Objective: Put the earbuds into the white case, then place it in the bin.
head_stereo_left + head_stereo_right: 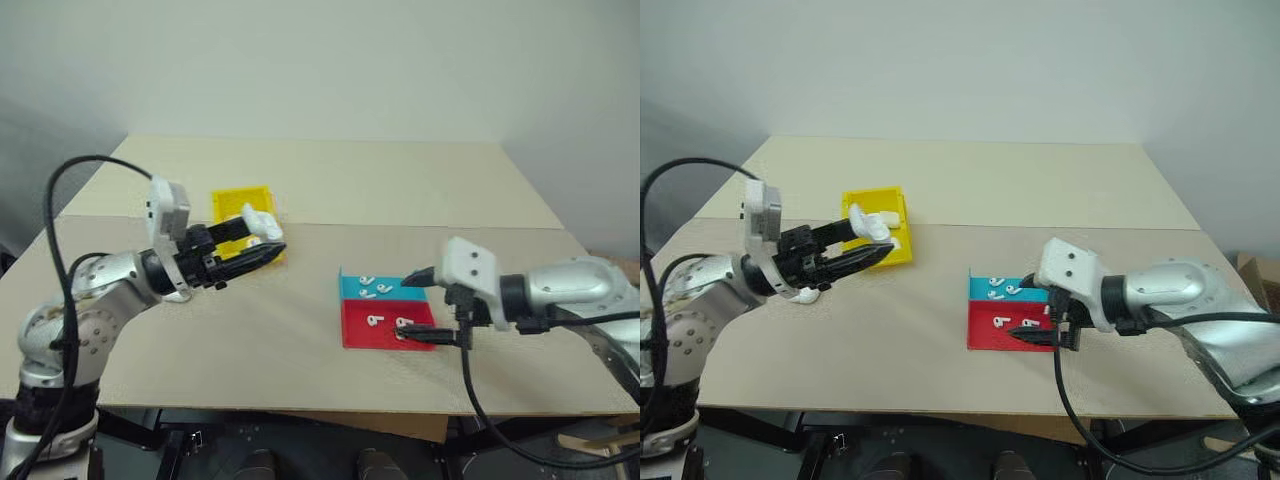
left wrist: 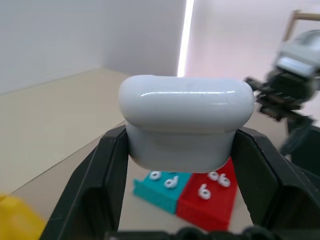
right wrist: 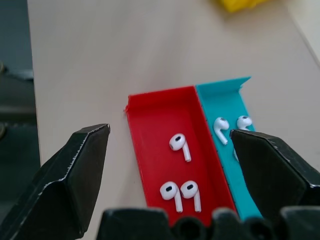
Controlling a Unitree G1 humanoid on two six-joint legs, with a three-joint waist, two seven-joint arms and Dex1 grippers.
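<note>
We've got the case clamped in our left gripper; right gripper wide open, empty, over the red tray.

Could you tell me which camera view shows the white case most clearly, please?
The left wrist view: the case sits close up between the left tool's fingers, lid open. In both eye views it is just a small white shape at that tool's tip, in front of the yellow bin.
</note>
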